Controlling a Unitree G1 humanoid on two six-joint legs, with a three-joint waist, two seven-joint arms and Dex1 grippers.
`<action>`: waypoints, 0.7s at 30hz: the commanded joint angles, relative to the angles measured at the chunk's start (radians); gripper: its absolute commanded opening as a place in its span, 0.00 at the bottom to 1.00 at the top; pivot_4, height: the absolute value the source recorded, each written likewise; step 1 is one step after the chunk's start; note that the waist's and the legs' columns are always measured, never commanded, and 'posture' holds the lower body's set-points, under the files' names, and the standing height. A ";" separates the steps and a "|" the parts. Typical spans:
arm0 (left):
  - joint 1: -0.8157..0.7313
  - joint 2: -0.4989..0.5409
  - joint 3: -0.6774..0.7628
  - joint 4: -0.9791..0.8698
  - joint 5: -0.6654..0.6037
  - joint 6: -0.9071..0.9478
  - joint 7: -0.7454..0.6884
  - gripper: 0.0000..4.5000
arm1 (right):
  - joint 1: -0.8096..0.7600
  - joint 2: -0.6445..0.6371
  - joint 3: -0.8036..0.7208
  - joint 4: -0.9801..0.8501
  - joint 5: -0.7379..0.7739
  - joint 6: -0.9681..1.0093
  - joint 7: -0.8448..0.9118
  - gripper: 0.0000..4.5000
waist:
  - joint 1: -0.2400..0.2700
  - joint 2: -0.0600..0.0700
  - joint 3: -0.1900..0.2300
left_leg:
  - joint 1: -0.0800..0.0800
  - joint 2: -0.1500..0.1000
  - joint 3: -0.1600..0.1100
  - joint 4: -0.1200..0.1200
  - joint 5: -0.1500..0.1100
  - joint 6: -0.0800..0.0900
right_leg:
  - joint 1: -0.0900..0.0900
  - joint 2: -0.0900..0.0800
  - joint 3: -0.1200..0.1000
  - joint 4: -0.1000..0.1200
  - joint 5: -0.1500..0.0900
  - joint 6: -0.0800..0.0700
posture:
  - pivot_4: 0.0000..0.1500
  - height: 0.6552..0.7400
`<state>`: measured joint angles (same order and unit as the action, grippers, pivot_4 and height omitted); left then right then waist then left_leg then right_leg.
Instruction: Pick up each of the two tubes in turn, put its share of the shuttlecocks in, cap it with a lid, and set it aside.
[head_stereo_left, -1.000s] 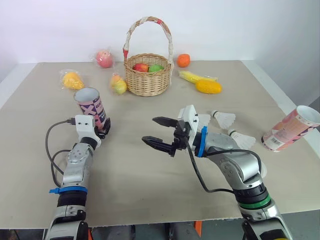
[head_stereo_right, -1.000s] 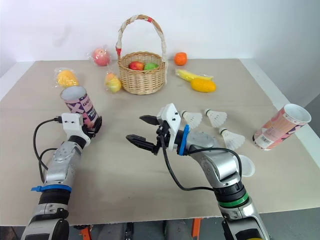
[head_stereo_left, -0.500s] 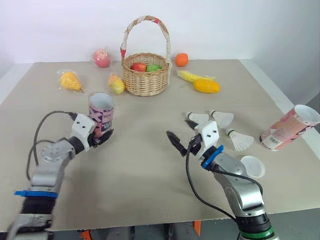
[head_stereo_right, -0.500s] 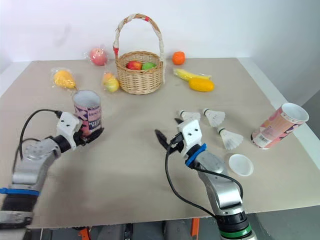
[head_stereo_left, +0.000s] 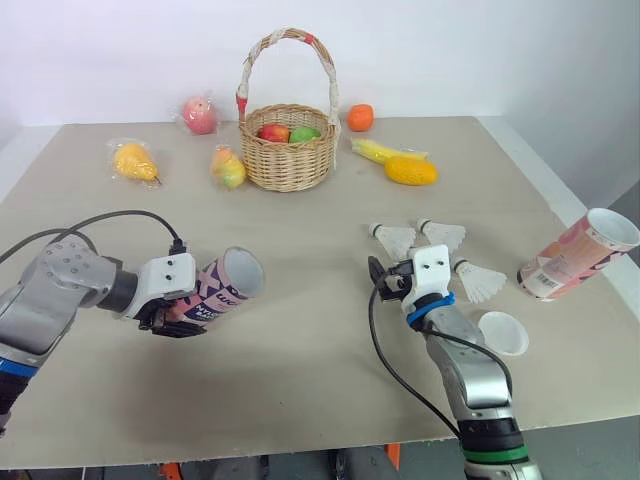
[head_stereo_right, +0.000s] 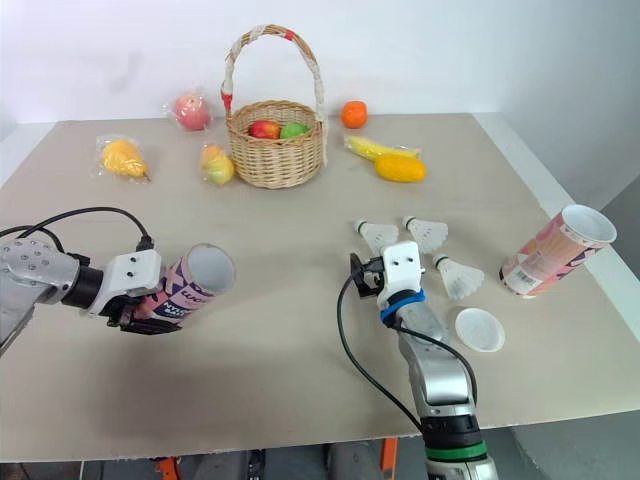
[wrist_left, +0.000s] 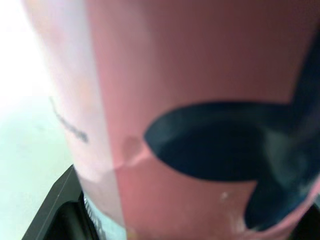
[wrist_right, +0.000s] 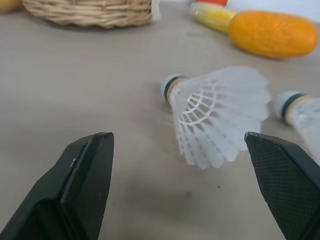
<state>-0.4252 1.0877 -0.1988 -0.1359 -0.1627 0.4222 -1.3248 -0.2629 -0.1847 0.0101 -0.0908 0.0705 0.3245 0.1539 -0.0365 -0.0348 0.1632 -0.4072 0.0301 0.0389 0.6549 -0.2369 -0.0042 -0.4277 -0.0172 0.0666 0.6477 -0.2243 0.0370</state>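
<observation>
As the job looks to be in its early part, with no tube seen filled or capped, the left eye view lays out the whole table (head_stereo_left: 300, 400). The left gripper (head_stereo_left: 185, 312) pinches a pink patterned tube (head_stereo_left: 225, 286), held tipped over with its open mouth toward the robot's right. Three shuttlecocks (head_stereo_left: 443, 236) lie loose on the table near the right gripper (head_stereo_left: 380, 282). A second tube (head_stereo_left: 580, 255) stands upright at the table's right edge. One white lid (head_stereo_left: 503, 332) lies flat beside the right arm. A basket (head_stereo_left: 287, 160) of fruit stands at the far side. By this reckoning, both tubes have yet to be loaded, capped and set aside.

The left wrist view gives the held tube's wall close up, pressed against a black finger (wrist_left: 55, 210). That contact can be confirmed from the head too.

The right wrist view has the right gripper's fingers (wrist_right: 87, 185) spread wide. The nearest shuttlecock (wrist_right: 220, 117) lies ahead between them, untouched, a gap the head view leaves hard to judge.
</observation>
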 joint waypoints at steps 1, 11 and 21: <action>-0.029 0.013 -0.023 -0.009 0.032 0.006 -0.026 0.70 | -0.064 0.016 0.011 0.028 -0.006 -0.009 0.003 1.00 | -0.003 0.000 0.000 | 0.000 0.000 0.000 0.000 0.000 0.000 | 0.000 0.000 0.000 0.000 0.000 0.000 | 1.00 1.00; -0.029 0.003 -0.043 -0.021 0.049 0.032 -0.061 0.67 | -0.155 0.037 -0.004 0.195 -0.023 -0.055 -0.022 0.36 | -0.008 0.000 0.000 | 0.000 0.000 0.000 0.000 0.000 0.000 | 0.000 0.000 0.000 0.001 0.000 0.000 | 1.00 1.00; -0.032 -0.013 -0.049 -0.023 0.053 0.043 -0.059 0.67 | -0.117 0.010 -0.003 0.090 0.026 -0.058 0.081 0.03 | -0.009 0.000 0.000 | 0.000 0.000 0.000 0.000 0.000 0.000 | 0.000 0.000 0.000 0.001 0.000 0.000 | 1.00 1.00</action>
<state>-0.4652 1.0819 -0.2291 -0.1457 -0.1166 0.4598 -1.3761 -0.3831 -0.1565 0.0227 0.0758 0.0730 0.2801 0.2011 -0.0457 -0.0347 0.1630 -0.4069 0.0301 0.0384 0.6549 -0.2371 -0.0040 -0.4273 -0.0171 0.0670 0.6489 -0.2243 0.0368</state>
